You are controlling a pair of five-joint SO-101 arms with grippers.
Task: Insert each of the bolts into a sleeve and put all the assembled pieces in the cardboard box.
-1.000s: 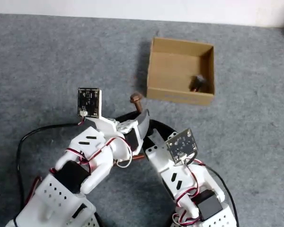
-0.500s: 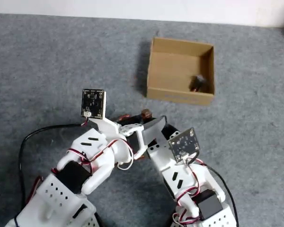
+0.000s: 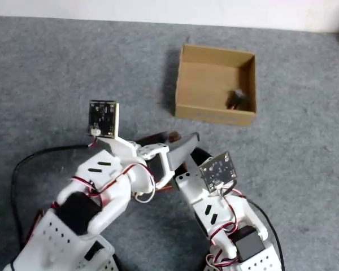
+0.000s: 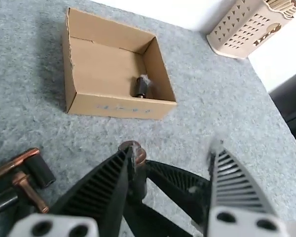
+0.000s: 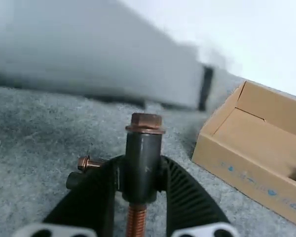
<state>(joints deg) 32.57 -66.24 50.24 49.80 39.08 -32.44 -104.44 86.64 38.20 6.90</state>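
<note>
In the right wrist view my right gripper (image 5: 138,170) is shut on a black sleeve (image 5: 142,158), held upright. A copper bolt (image 5: 146,122) runs through it, head on top and thread (image 5: 135,222) showing below. My left gripper (image 4: 170,153) hangs open over that piece, one finger (image 4: 106,185) right beside the bolt head (image 4: 132,148). In the high view the left gripper (image 3: 178,144) sits in front of the cardboard box (image 3: 183,84). An assembled piece (image 3: 236,100) lies inside the box at its near right corner.
Another copper bolt with a black sleeve (image 4: 37,170) lies on the grey carpet beside the grippers, and one more bolt (image 4: 27,190) next to it. A pale perforated holder (image 4: 246,24) stands beyond the box. Open carpet (image 3: 56,68) lies left of the box.
The left gripper carried the bolt toward the right gripper and down into the sleeve, then opened. The left arm's wrist has swung slightly left. The right arm stayed nearly still.
</note>
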